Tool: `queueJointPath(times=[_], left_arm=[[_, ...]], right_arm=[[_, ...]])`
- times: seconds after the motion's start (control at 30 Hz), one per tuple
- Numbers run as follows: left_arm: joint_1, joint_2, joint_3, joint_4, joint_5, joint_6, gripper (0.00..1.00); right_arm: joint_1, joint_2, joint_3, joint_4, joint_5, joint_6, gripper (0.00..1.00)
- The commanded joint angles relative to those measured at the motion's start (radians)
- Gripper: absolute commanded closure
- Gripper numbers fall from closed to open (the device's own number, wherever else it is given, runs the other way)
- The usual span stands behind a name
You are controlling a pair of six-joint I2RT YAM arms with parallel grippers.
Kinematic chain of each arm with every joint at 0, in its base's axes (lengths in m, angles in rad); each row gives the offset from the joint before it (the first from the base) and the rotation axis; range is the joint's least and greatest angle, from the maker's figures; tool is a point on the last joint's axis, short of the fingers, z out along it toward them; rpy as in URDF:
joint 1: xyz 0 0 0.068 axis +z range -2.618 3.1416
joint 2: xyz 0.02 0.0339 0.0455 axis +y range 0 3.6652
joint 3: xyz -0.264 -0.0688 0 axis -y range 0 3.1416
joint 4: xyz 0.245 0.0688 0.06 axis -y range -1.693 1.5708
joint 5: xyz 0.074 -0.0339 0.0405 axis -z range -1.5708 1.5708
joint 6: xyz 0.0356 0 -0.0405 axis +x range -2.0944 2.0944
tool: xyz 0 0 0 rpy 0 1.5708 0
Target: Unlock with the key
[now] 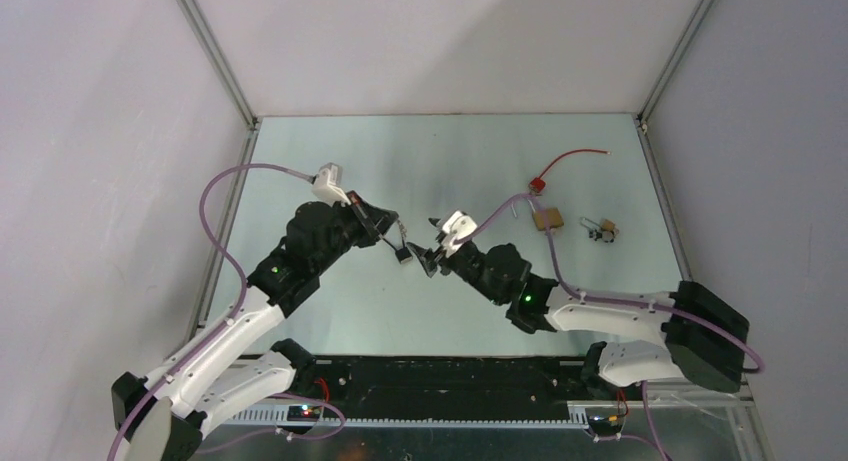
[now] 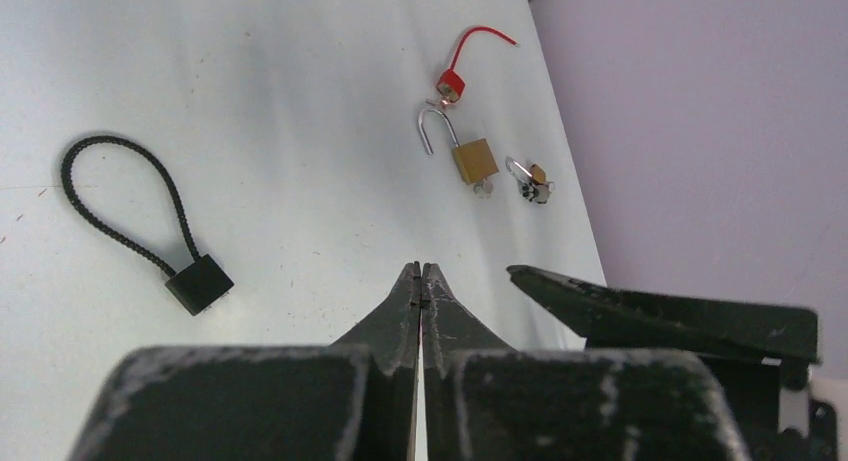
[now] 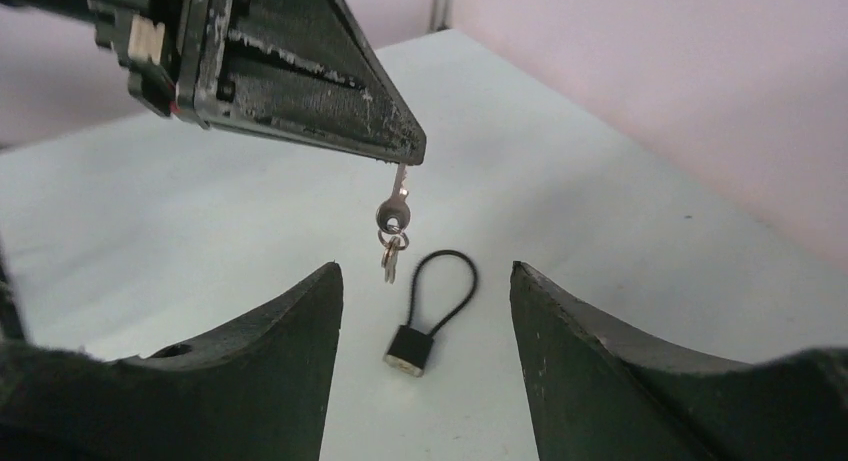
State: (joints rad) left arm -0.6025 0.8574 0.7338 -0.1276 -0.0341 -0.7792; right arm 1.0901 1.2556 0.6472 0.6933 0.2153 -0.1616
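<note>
A black cable padlock (image 2: 198,283) lies flat on the table; it also shows in the right wrist view (image 3: 410,349) and the top view (image 1: 405,253). My left gripper (image 1: 393,231) is shut on a silver key (image 3: 396,213), which hangs from its closed tips (image 3: 405,153) above the lock. A second key (image 3: 388,263) dangles from the ring. In the left wrist view the left gripper (image 2: 421,271) is closed and the key is hidden. My right gripper (image 3: 425,273) is open and empty, facing the key and lock from the right (image 1: 432,249).
A brass padlock (image 2: 474,161) with an open shackle lies at the back right, also in the top view (image 1: 547,219). A red cable lock (image 2: 450,81) sits behind it. A small brass lock with keys (image 2: 535,181) lies near the right wall.
</note>
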Motion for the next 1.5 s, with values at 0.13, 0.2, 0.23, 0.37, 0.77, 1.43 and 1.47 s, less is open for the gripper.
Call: queueJointPath(times=[0.13,0.2,0.23,0.37,0.77,1.43,1.47], left_arm=[[-0.007,-0.003,0.069,-0.036,-0.041,-0.039,1.0],[-0.008,-0.004,0.071,-0.041,-0.043,-0.037,1.0],[-0.009,-0.004,0.072,-0.042,-0.044,-0.034,1.0],[-0.014,-0.001,0.075,-0.046,-0.047,-0.028,1.0],[-0.024,-0.008,0.092,-0.063,-0.069,-0.022,1.0],[-0.024,-0.03,0.102,-0.088,-0.084,-0.044,1.0],[-0.025,-0.031,0.104,-0.088,-0.084,-0.041,1.0]], right_arm=[[0.112,0.194,0.058,0.306,0.246,-0.356,0.37],[0.125,0.232,0.071,0.36,0.268,-0.392,0.38],[0.13,0.242,0.08,0.383,0.269,-0.4,0.38],[0.145,0.293,0.099,0.45,0.287,-0.438,0.42],[0.157,0.373,0.134,0.525,0.325,-0.512,0.55],[0.175,0.393,0.147,0.476,0.352,-0.515,0.99],[0.175,0.387,0.147,0.472,0.353,-0.505,1.0]])
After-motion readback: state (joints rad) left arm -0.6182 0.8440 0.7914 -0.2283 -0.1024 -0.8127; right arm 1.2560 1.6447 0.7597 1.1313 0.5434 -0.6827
